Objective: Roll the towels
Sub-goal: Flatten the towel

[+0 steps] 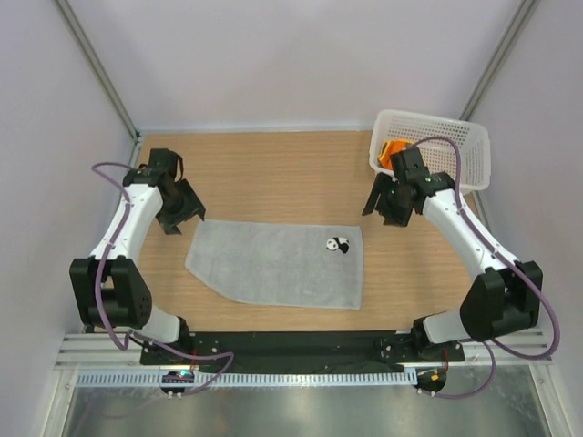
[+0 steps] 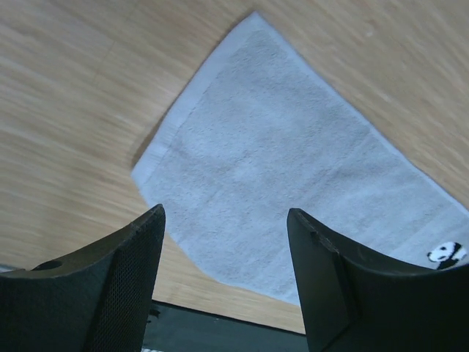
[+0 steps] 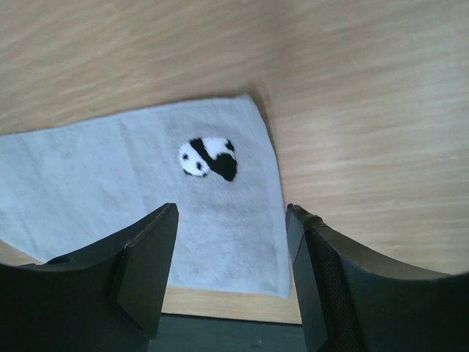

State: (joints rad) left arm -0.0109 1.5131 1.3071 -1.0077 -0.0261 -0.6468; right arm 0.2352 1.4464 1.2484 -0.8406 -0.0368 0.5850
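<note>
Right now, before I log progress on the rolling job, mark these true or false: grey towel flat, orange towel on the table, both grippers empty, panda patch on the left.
1. The grey towel lies flat and unrolled on the table. True.
2. The orange towel lies on the table beside the grey one. False: it sits in the white basket at the far right.
3. The left gripper and the right gripper are open and hold nothing. True.
4. The panda patch is at the towel's left edge. False: it is near the far right corner.
</note>
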